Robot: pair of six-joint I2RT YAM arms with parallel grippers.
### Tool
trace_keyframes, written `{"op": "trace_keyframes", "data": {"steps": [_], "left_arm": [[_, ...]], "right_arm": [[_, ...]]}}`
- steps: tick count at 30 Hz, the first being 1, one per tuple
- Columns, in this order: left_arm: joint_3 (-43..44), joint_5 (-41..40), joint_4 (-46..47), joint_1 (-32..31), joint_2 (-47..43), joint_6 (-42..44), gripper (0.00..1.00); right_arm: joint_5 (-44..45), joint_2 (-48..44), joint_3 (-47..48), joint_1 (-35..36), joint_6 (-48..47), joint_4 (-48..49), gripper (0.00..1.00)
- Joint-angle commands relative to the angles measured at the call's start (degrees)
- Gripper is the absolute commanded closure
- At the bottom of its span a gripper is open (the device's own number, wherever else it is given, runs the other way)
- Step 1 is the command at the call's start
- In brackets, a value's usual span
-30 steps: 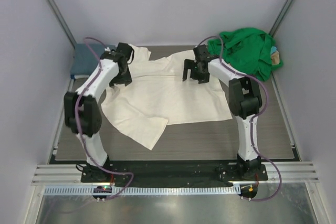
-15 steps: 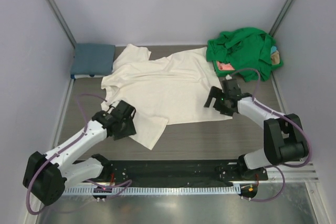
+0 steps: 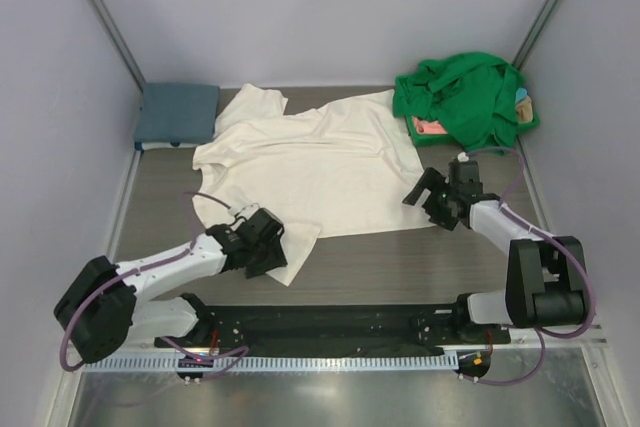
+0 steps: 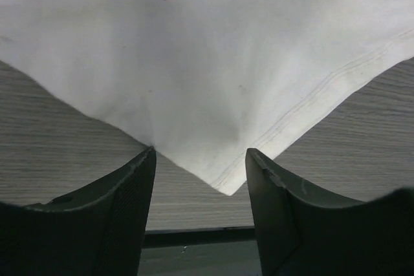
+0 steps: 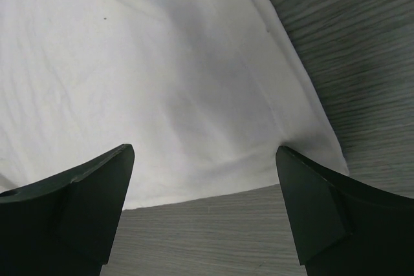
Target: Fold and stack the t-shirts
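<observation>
**Top view.** Cream shirt point(image 3: 310, 162) spread flat over the middle of the table point(image 3: 400, 262), its near-left corner pointing at the black base rail point(image 3: 330, 322). A bare strip of wood grain runs between the near hem and the rail, wider on the right. Folded blue shirt point(image 3: 177, 114) in the far-left corner, just beside a cream sleeve. Crumpled green shirt point(image 3: 465, 97) in the far-right corner, a pink shirt point(image 3: 428, 127) showing at its near edge. Plain walls point(image 3: 320, 17) close the left, far and right sides. Left gripper point(image 3: 268, 247) sits low at the cream shirt's near-left corner, and right gripper point(image 3: 432, 197) low at its near-right corner.

**Left wrist view**, detail not legible from above. Fingers spread, with the stitched corner tip of the cream shirt point(image 4: 207, 63) lying flat between them, unpinched; bare table on either side.

**Right wrist view.** Fingers wide apart and holding nothing, straddling the near hem where it meets the side edge. The cloth is faintly creased, with bare table in front and to the right
</observation>
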Motion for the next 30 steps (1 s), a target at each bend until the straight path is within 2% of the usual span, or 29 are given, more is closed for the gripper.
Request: {"op": "trace_keyframes", "data": {"steps": [1,2,3,4,5,6,8,11,13,17,20,25,30], "left_arm": [[-0.6,-1.0,5.2,-1.5,5.7,-2.1,0.43],[-0.3,-1.6,5.2,-2.0,6.4,-2.2,0.47],[0.0,-2.2,5.1,-2.0,6.4,-2.2,0.67],[0.3,-3.4,5.2,-2.0,6.0,-2.0,0.79],[0.2,-3.9,5.3,-2.0,5.6,-1.9,0.95],[0.2,-4.4,5.3,-2.0,4.4,-1.7,1.00],[0.2,-6.3,4.2,-2.0,3.2,-1.9,1.00],[0.9,-8.4,1.0,-1.9,1.2,-1.5,1.00],[1.5,-9.1,-1.6,-2.0,-0.7,-1.3,1.00],[2.7,-10.6,-5.2,-2.0,-4.0,-0.6,1.00],[3.1,-11.9,-7.4,-1.9,-6.4,-0.2,1.00],[4.0,-13.0,-9.7,-1.8,-8.4,0.3,1.00],[4.9,-13.1,-11.3,-1.4,-10.1,0.7,1.00]], "right_arm": [[-0.8,2.6,1.2,-1.7,0.2,1.1,0.02],[-0.8,2.7,1.0,-1.7,0.2,1.5,0.02],[-0.4,3.2,0.8,-1.9,0.4,1.6,0.05],[-0.4,3.2,0.0,-2.2,0.8,2.0,0.08],[-0.6,3.3,-0.4,-2.1,0.9,2.9,0.14],[-0.1,3.4,-0.7,-2.3,1.1,2.8,0.18],[0.3,3.2,-1.5,-2.2,1.3,2.7,0.28],[1.5,0.8,-3.4,-2.3,1.8,1.6,0.32],[4.0,-3.4,-5.0,-2.2,2.2,0.7,0.30],[11.3,-14.3,-6.3,-2.2,2.1,-4.5,0.21],[15.7,-20.0,-5.4,-2.2,0.6,-9.1,0.20],[14.9,-17.7,-6.2,-2.2,2.1,-9.6,0.21],[13.1,-12.9,-8.1,-2.3,3.1,-5.0,0.31]]}}
